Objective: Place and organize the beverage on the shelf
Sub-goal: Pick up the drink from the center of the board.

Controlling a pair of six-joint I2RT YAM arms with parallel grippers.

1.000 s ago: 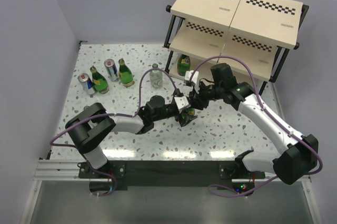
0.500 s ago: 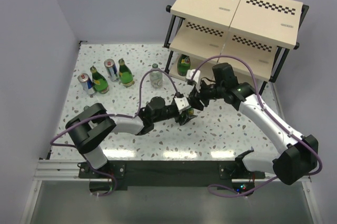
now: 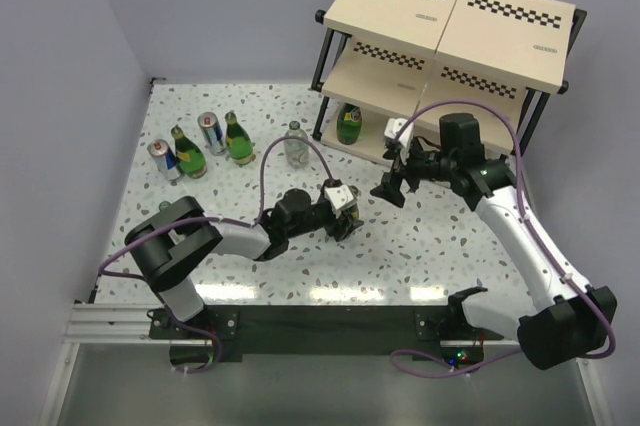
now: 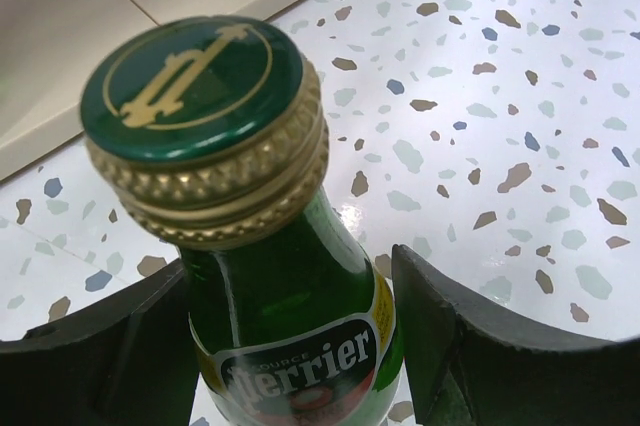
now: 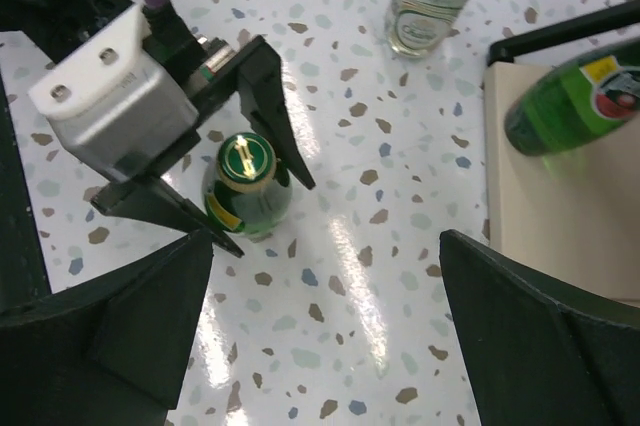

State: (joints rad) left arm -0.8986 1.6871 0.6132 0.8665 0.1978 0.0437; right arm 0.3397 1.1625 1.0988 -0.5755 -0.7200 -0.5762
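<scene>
An upright green bottle (image 4: 290, 336) with a gold-ringed green cap stands between the fingers of my left gripper (image 4: 290, 266), which is shut on its neck and shoulder. From above, that left gripper (image 3: 346, 222) is mid-table, left of the shelf (image 3: 440, 16). The right wrist view shows the same green bottle (image 5: 245, 191) in the left gripper (image 5: 268, 218). My right gripper (image 3: 389, 189) hangs wide open and empty to the bottle's right, seen as the right gripper (image 5: 326, 246) over bare table. Another green bottle (image 3: 348, 124) sits on the shelf's bottom board (image 5: 560, 206).
A clear bottle (image 3: 294, 146) stands just left of the shelf. At the back left stand two cans (image 3: 163, 159) (image 3: 211, 132) and two green bottles (image 3: 187, 153) (image 3: 237, 139). Walls close in the left and rear sides.
The right gripper has opened, let go of the green bottle and drawn back right toward the shelf. The left gripper has closed on that bottle and shifted slightly left.
</scene>
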